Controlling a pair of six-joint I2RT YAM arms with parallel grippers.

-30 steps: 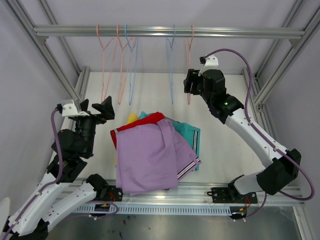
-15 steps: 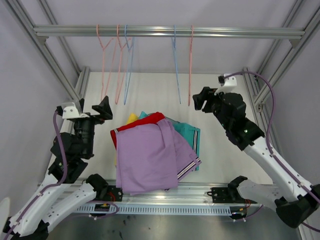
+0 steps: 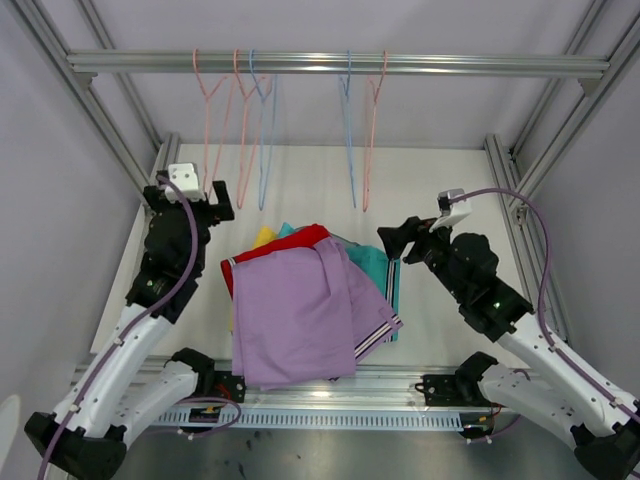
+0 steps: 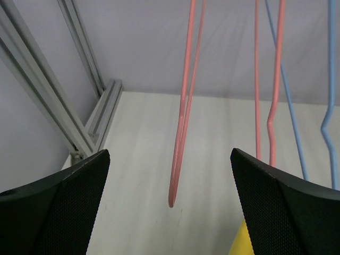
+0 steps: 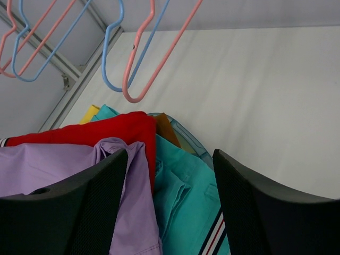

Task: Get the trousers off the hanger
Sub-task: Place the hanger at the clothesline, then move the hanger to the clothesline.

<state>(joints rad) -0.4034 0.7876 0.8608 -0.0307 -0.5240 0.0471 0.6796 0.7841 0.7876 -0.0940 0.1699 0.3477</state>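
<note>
Top external view: the trousers (image 3: 305,300) lie in one overlapping heap on the table (image 3: 440,180), below the rail (image 3: 330,63) and toward the arms' side of it. All five hangers (image 4: 184,106) on the rail hang bare, so the job looks finished. Lilac (image 3: 295,315) lies on top, with red (image 3: 290,243), yellow (image 3: 262,237) and teal (image 3: 375,270) showing from under it on the rail side; a sliver of brown (image 5: 166,127) shows only in the right wrist view.

The lilac pair's long axis runs straight away from the rail, its striped edge on the right side. Waist and cuffs cannot be told apart.

The left gripper (image 4: 169,154) is spread wide and empty, looking up at the leftmost pink hanger. The right gripper (image 5: 170,154) is also parted, with nothing between its fingers, low and aimed at the heap's rail-side edge.

Likely troubles: a swing of the left arm could knock a hanger off the rail. The right fingers, so near the teal cloth, could snag it and drag the heap. The lilac end farthest from the rail reaches the table's frame and might slide over.
</note>
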